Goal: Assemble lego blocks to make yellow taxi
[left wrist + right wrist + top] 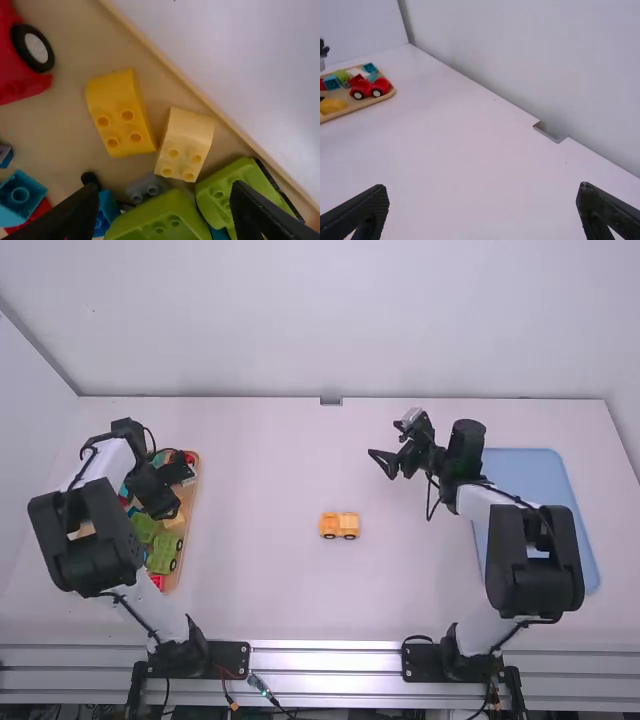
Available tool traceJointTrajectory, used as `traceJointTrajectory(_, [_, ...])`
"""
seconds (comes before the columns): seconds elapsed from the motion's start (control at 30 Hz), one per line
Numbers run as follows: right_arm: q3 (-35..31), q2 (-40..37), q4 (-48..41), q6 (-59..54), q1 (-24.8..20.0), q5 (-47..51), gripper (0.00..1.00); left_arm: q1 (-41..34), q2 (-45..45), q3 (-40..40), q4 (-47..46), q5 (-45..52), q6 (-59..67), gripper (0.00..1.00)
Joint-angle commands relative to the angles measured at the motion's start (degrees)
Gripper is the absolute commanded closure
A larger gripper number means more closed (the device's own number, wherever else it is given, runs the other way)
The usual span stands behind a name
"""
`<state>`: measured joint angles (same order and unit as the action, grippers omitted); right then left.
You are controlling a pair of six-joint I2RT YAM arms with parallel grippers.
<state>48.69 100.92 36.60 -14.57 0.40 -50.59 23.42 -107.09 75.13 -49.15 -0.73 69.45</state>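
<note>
Left hand: above the wooden tray, fingers spread, released. Right hand: over the worktop, likewise released, fingers wide apart.

Yellow car, with dark wheels, stands on the worktop between the two hands. It is well apart from the left hand; relative to the right hand, it is nearer the arm bases and off toward the left arm.

Under the left hand, in the tray: yellow block with four studs, and just beside it a pale yellow block, also four-studded. Both have one sloping, smooth end. Near the pale block, two green pieces: a green block and a green car, the latter partly hidden by a finger. A grey block lies against the green block, with a blue block close by. A teal block rests over something red. Red car sits on the far side of the left hand from the arm bases.

Blue tray lies beside the right hand, on its side away from the yellow car, partly covered by the right arm.
</note>
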Motion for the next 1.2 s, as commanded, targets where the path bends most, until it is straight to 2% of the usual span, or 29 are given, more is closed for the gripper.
traceJointTrajectory(0.0, [1.3, -1.4, 0.5, 4.7, -1.3, -1.6, 0.01, 0.6, -0.4, -2.1, -0.1, 1.4, 5.7, 0.28])
traceJointTrajectory(0.13, [1.3, -1.4, 0.6, 5.8, -2.7, -2.5, 0.01, 0.6, -0.4, -4.9, 1.1, 1.2, 8.5, 0.35])
traceJointTrajectory(0.4, [1.3, -1.4, 0.7, 5.8, -2.5, -2.1, 0.01, 1.0, -0.4, -9.0, 6.9, -0.2, 8.0, 0.41])
traceJointTrajectory(0.97, [1.3, -1.4, 0.5, 5.8, -2.3, -2.1, 0.01, 1.0, -2.7, -10.8, 13.0, 1.3, 6.4, 0.44])
traceJointTrajectory(1.1, [1.3, -1.4, 0.4, 5.8, -2.3, -2.1, 0.01, 1.0, -3.4, -10.8, 13.0, 1.4, 6.4, 0.48])
traceJointTrajectory(1.17, [1.3, -1.4, 0.3, 5.8, -2.3, -2.1, 0.01, 1.0, -3.4, -10.8, 13.0, 1.4, 6.4, 0.57])
